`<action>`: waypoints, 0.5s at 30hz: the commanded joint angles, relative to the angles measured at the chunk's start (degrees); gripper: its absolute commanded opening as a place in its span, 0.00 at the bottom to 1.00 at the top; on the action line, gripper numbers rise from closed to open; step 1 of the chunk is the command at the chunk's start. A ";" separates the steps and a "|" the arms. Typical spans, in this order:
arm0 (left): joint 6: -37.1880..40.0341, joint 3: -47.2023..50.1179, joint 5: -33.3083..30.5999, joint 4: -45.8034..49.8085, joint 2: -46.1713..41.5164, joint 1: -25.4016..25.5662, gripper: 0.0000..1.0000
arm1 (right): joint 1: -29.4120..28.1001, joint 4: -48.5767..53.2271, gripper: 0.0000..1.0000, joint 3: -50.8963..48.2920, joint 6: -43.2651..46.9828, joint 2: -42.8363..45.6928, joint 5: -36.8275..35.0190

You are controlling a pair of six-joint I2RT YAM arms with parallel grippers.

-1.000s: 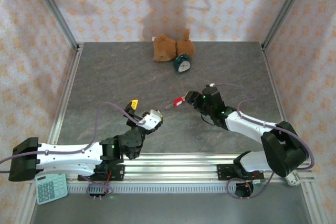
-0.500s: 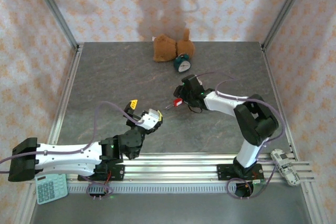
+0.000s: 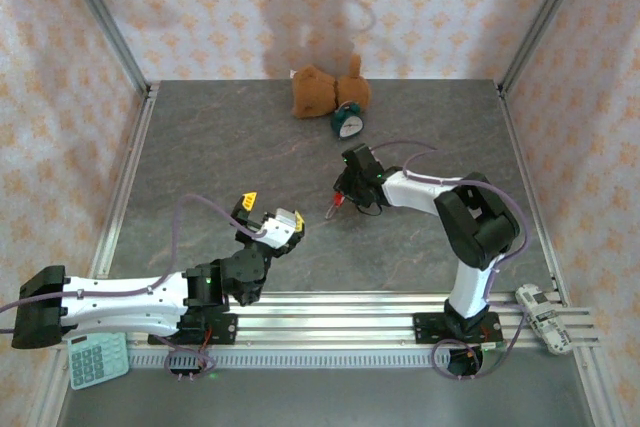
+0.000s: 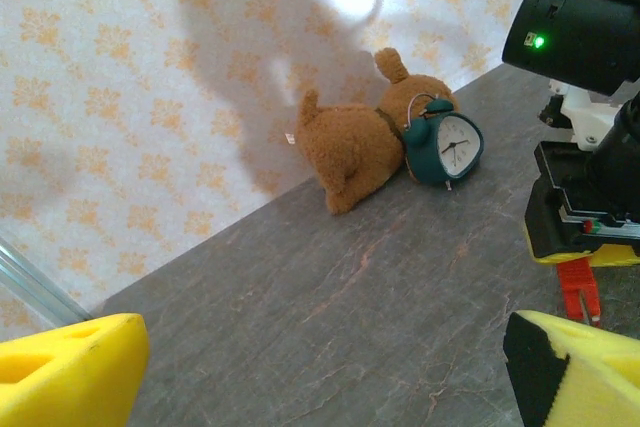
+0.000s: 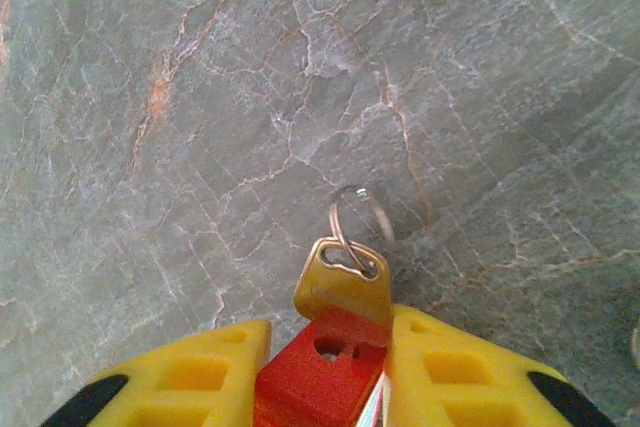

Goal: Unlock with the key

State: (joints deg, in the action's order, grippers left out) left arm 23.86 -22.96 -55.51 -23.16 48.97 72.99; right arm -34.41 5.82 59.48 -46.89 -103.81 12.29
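Item one: your right hand (image 5: pixel 325 335) is pressing its yellow fingers (image 5: pixel 200 372) against both sides of the red padlock (image 5: pixel 318 377); the wrist view is showing the brass key (image 5: pixel 343 285) and wire ring (image 5: pixel 360 209) jutting ahead over the tabletop (image 5: pixel 150 97), detail the overhead view is hiding beneath that hand (image 3: pixel 343 187). Item two: your left hand (image 3: pixel 272 215) is gaping wide, holding nothing, its camera catching a teal clock (image 4: pixel 445 147) beside a brown plush toy (image 4: pixel 350 152).

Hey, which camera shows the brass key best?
Right wrist view: the brass key and its ring sit close up, with the red piece in the right pincer. In the top and left wrist views the red piece shows, the key too small.
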 commanded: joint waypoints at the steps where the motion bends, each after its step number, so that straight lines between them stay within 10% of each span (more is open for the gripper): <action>1: -0.53 0.59 -1.01 0.22 -0.28 -0.33 0.93 | -0.14 0.75 0.22 -2.37 -0.65 1.82 0.00; 15: -1.40 -0.31 -0.22 1.45 0.66 -0.26 0.92 | -0.63 -22.18 0.04 -17.04 -3.49 9.75 6.88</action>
State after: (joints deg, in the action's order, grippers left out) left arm 23.83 -22.96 -55.48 -22.92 49.15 73.01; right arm -34.50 -7.75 45.17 -49.06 -95.83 16.93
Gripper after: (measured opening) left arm 0.921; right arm 0.196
